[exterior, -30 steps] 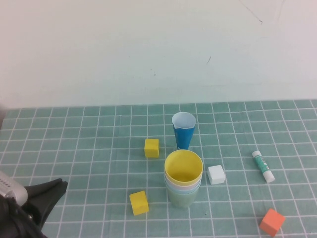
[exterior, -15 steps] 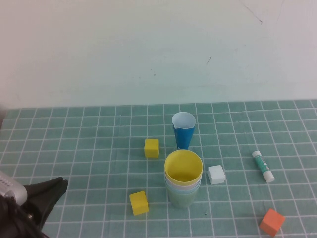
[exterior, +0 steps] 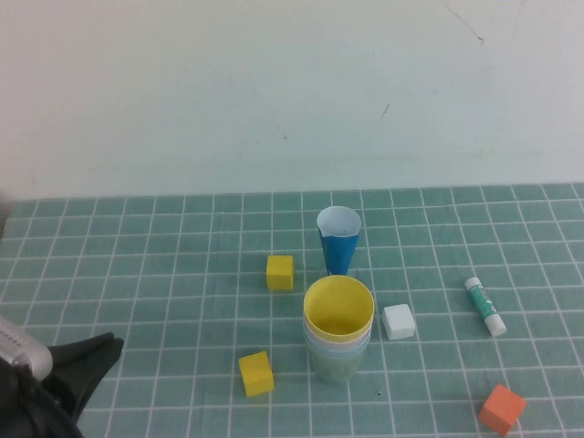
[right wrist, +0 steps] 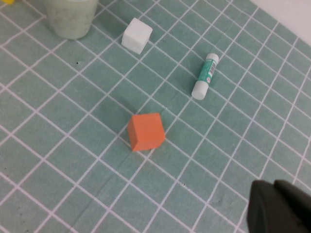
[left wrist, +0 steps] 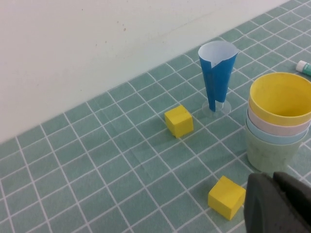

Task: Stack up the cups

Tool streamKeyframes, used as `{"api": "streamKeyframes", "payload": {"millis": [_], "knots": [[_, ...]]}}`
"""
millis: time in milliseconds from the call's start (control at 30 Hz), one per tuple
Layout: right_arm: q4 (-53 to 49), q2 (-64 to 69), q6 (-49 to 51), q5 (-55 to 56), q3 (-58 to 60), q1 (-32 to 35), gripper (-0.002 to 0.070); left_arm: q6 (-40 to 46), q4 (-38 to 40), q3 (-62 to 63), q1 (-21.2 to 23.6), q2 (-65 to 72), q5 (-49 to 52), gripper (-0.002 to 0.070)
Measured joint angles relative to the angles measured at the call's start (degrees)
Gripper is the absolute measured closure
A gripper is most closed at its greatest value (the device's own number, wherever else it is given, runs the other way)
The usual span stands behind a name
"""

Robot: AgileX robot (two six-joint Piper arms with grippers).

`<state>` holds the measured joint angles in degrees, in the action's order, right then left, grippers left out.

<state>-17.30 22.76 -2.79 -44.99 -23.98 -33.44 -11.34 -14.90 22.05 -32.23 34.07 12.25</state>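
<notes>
On the green gridded counter (exterior: 164, 274) the four cups (exterior: 338, 330) stand nested and finished, while the left hand (exterior: 87, 360), closed and empty, stays toward seven o'clock and the right hand (right wrist: 279, 208) hangs closed and empty near the orange cube (right wrist: 146, 131).

The stacked cups (exterior: 338, 330) are hemmed in: a dark-blue cone cup (exterior: 338, 240) just beyond, a white cube (exterior: 399, 321) close on the right, and yellow cubes far-left (exterior: 280, 272) and near-left (exterior: 256, 373). Open mat (exterior: 137, 265) stretches across the left. On the right, a glue stick (exterior: 484, 307) and orange cube (exterior: 502, 408) lie well apart from the stack.

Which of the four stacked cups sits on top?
The yellow cup: its rim and inside are fully visible, while the pink, light blue and green cups show only as bands beneath it.
</notes>
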Motion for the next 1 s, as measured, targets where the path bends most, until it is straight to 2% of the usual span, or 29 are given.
{"api": "streamKeyframes", "payload": {"millis": [400,500,633,767,1000], "knots": [[0.0,0.0,0.0,-0.1,0.1,0.0,0.0676,0.0,-1.3,-1.3,0.0,-1.1,0.6,0.0677],[0.0,0.0,0.0,-0.1,0.3,0.0,0.0676,1.4,-1.2,-3.9,0.0,-5.1,0.7,0.0677],[0.0,0.0,0.1,-0.1,0.3,0.0,0.0676,3.5,3.5,-7.7,1.6,-14.3,-0.2,0.0677],[0.0,-0.1,0.2,-0.1,0.3,0.0,0.0677,4.0,8.2,-12.0,7.6,-24.0,-3.3,0.0677],[0.0,-0.1,0.2,-0.1,0.3,0.0,0.0678,4.1,16.7,-20.4,21.6,-34.3,-4.7,0.0677]]}}
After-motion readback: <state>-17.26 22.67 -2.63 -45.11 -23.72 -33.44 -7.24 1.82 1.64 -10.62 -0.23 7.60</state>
